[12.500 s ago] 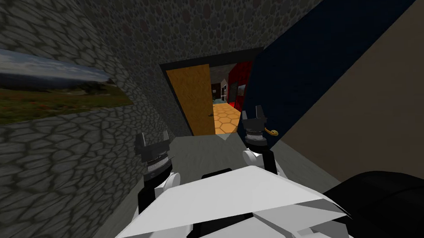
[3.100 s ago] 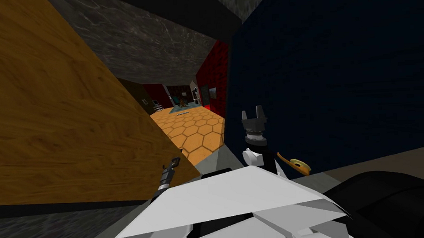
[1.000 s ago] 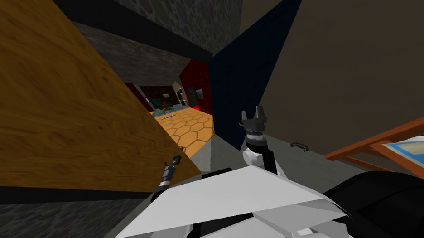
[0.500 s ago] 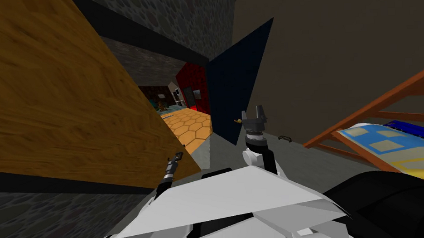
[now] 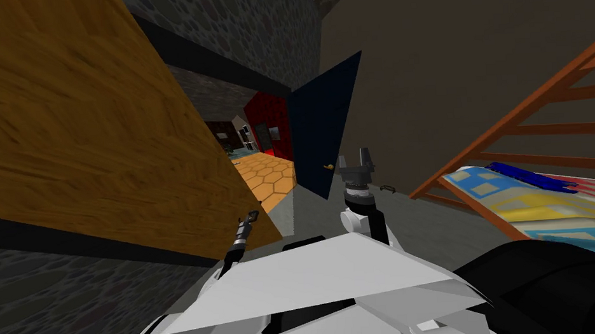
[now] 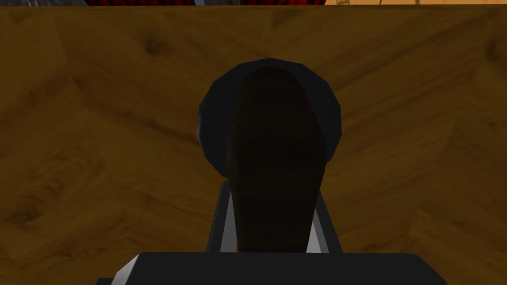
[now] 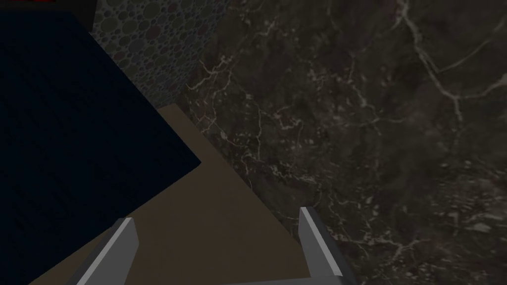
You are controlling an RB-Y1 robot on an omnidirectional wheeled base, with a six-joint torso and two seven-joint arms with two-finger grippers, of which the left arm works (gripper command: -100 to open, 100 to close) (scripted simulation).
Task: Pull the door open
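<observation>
L gripper [image 5: 252, 216] is shut tight on the dark handle [image 6: 275, 158] of the brown wood door [image 5: 98, 153], w/ 2 fingers pressing its sides. That door stands wide open on my left. R gripper [image 5: 356, 162] is up in front, near the blue door [image 5: 320, 135], fingers apart.

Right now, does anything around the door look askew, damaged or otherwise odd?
Nothing stands out. The left gripper is shut on the dark handle of the wooden door, which stands open. The right gripper is open and holds nothing. The slant is the camera's.
</observation>
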